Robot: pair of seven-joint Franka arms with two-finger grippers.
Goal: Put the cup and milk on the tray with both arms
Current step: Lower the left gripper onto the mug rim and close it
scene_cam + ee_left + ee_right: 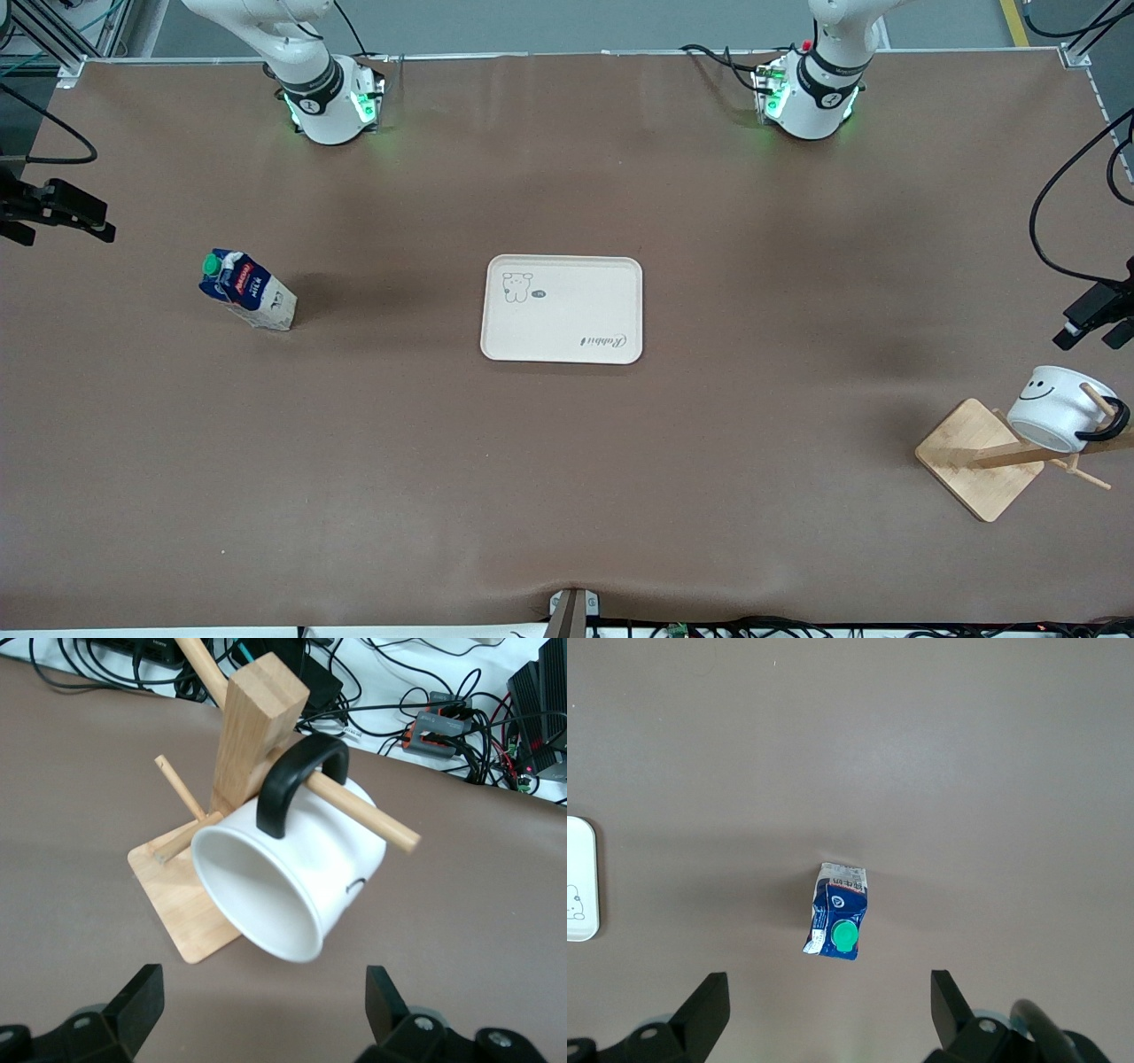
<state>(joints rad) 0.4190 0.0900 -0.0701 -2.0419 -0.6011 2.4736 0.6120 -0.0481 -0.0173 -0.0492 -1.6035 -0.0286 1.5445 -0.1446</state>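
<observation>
The milk (248, 291) stands upright on the brown desk (567, 461) toward the right arm's end, well apart from the tray (563, 309), which lies flat in the middle with nothing on it. The right tool (55, 215) hangs in the air above that end of the desk, over the carton, its fingers spread wide around nothing.

The cup (1059, 408) hangs by its black handle on a peg of the wooden rack (983, 456) at the left arm's end of the desk, nearer the front camera than the tray. The left tool (1099, 312) hovers just above the cup, apart from it, its fingers also spread wide and holding nothing.

The left wrist view shows the cup's open mouth (257, 890) tilted toward the camera and the peg (354, 806) running through the handle loop. The front view shows the smiley face. The right wrist view looks down on the carton's green cap (845, 937), with a corner of the tray (580, 879) at its edge.
</observation>
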